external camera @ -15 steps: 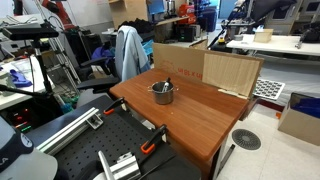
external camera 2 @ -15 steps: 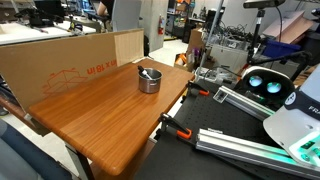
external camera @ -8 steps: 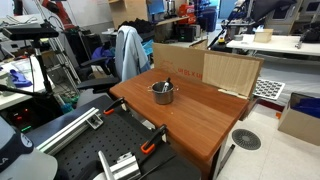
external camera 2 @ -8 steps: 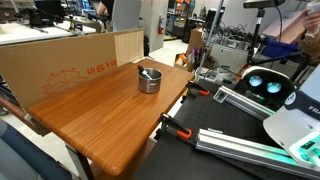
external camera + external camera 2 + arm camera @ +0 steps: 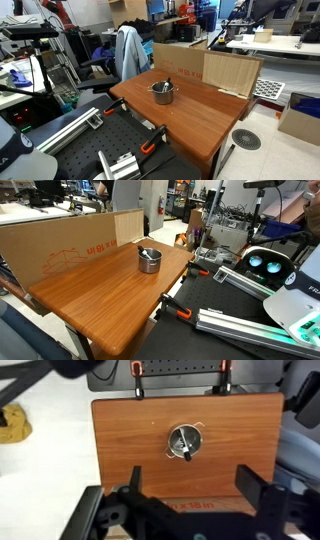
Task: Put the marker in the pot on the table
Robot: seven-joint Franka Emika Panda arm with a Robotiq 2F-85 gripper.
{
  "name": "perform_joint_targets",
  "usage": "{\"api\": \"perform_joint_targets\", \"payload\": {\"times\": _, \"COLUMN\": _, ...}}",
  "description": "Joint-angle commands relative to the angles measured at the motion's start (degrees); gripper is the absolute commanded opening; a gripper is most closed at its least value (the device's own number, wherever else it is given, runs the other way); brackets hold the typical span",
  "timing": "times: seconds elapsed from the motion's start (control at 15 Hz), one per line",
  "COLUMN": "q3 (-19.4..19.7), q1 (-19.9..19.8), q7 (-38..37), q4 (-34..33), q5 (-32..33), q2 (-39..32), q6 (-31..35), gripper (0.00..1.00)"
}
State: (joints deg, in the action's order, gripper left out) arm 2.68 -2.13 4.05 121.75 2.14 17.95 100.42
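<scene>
The small silver pot [image 5: 162, 93] stands on the reddish-brown wooden table [image 5: 200, 118], toward its middle. It also shows in an exterior view [image 5: 148, 260] and in the wrist view [image 5: 184, 442]. The marker [image 5: 186, 453] lies inside the pot with its dark end leaning over the rim; it also shows in an exterior view [image 5: 147, 253]. My gripper [image 5: 192, 485] shows only in the wrist view, high above the table and back from the pot. Its two black fingers are spread wide and hold nothing.
A cardboard box [image 5: 205, 68] stands along one long table edge, also in an exterior view [image 5: 60, 240]. Orange clamps [image 5: 137, 372] grip the black bench's edge beside the table. A black perforated bench [image 5: 80, 150] adjoins the table. A chair with a jacket [image 5: 130, 50] stands behind.
</scene>
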Motion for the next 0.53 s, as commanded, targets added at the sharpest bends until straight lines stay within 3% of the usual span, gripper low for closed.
{"api": "perform_joint_targets", "payload": {"times": 0.0, "q3": 0.1, "q1": 0.1, "q7": 0.0, "q4": -0.1, "q5": 0.0, "q2": 0.0, "q6": -0.1, "gripper": 1.0}}
{"api": "perform_joint_targets", "payload": {"times": 0.47, "q3": -0.2, "q1": 1.3, "q7": 4.5, "q4": -0.9, "q5": -0.1, "q2": -7.3, "q6": 1.5, "gripper": 1.0}}
